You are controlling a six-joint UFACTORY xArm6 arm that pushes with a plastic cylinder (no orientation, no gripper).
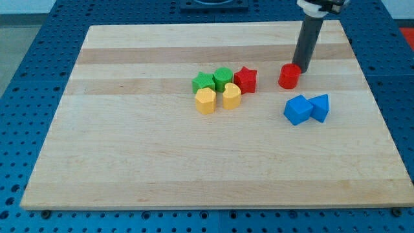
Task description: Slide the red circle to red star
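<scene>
Camera view: my tip (302, 68), the rod's bare end serving as claw with nothing to open, close or grasp, touches the red circle (289, 76) at that block's upper-right edge; the red star (246, 79) lies near, toward the view's left of the tip, across bare wooden table (129, 149). Red circle: short smooth cylinder, seemingly rigid plastic, judged light and slippery, liable to roll off a glancing push. Contact is best centred on its right side, opposite the star.

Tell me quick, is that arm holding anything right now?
No gripper, just a rod: my tip holds nothing, sitting right behind the red circle, on its upper-right side.
</scene>
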